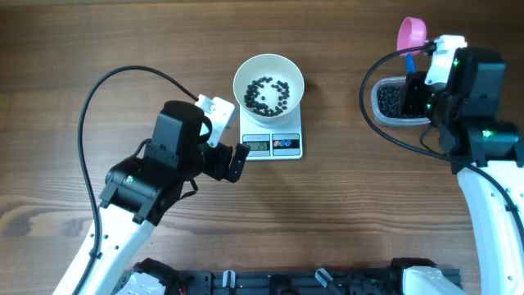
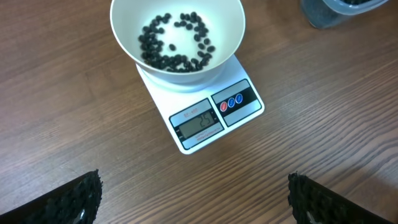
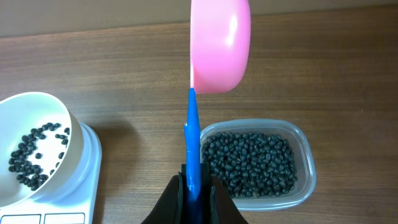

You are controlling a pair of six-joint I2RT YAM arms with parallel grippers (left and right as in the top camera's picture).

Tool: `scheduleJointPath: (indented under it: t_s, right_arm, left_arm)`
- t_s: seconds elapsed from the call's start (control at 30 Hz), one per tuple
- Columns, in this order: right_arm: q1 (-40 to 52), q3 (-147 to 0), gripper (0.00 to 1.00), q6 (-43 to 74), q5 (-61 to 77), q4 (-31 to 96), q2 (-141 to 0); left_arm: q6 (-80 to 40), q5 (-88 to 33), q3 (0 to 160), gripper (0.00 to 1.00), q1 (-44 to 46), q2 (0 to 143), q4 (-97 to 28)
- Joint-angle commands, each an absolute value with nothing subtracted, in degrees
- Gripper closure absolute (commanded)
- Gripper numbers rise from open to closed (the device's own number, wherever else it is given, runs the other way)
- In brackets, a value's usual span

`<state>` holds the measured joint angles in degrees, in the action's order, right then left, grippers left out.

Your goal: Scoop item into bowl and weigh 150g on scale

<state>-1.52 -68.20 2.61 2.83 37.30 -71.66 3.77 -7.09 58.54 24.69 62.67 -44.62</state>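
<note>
Pink scoop (image 3: 219, 43) is up in the air, its thin blue handle (image 3: 193, 143) pinched tight by the right pincer (image 3: 194, 186), jaws closed hard on the very end of it. From above the cup looks empty, as far as I can tell. It hangs over the far side of the clear tub (image 3: 305, 162), which is well stocked with black beads (image 3: 249, 162). More beads lie in a thin scatter in the white bowl (image 2: 124, 43), which sits squarely on the scale (image 2: 245, 112). The display is lit, but I can't read it with confidence. The left pincer (image 2: 194, 202) hangs wide open with nothing in it, just in front of the scale.

Here's where it could slip, I'd say:
- That grip is far out on a slim handle, so a loaded cup could twist and tip sideways
- The tub is light and nobody holds it, so a hard dig might shove it across the desk (image 2: 323, 112)
- The tub and bowl stand well apart, and round beads dropped on the way would roll off
- A heaped last scoop could overshoot the target
- A knock on the bowl, or the idle pincer touching the scale, would spoil the reading
</note>
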Motion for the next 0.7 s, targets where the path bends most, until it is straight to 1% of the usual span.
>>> scheduleJointPath:
  t_s: [0.0,0.1,0.33,0.67]
  right_arm:
    - [-1.63,-68.88,0.96,3.18,3.57,37.17,-71.13]
    - [-1.63,-68.88,0.96,3.22,3.57,37.19,-71.13]
    - [-1.63,-68.88,0.96,3.18,3.55,37.39,-71.13]
    - [-1.63,-68.88,0.96,3.18,3.55,37.41,-71.13]
  left_arm:
    - [4.01,-6.59,62.04,0.0,24.43,65.32,-47.03]
    - [4.03,-6.57,64.31,0.0,24.43,67.4,-49.82]
    - [4.08,-6.52,64.4,0.0,24.43,69.67,-50.11]
    - [4.86,-6.55,64.4,0.0,24.43,69.67,-45.58]
